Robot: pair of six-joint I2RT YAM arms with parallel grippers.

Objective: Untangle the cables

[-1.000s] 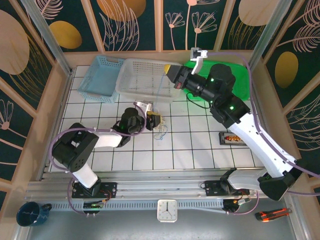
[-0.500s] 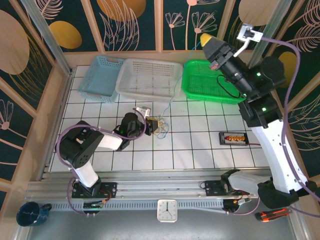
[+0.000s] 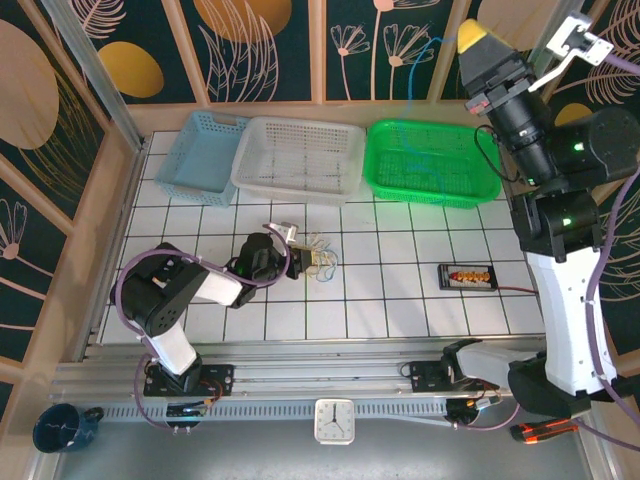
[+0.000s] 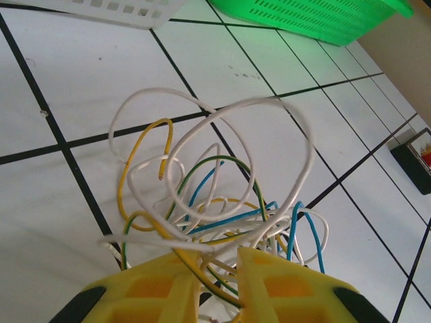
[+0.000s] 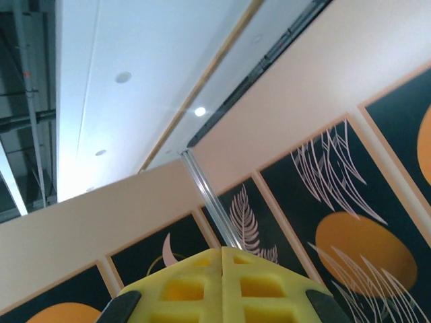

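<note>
As we look from above, our right jaws hold a blue cable (image 3: 412, 75) high over the green basket (image 3: 385, 185), one strand apparently freed. At the left wrist, our left jaws grip the tangle (image 4: 222, 195) on the tabletop (image 4: 67, 81); most looks knotted. Right wrist: jaws shut.

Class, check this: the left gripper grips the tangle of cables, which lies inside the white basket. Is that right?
No. The left gripper grips the tangle of cables, but it lies on the tiled table, in front of the white basket, as the left wrist view shows.
</note>
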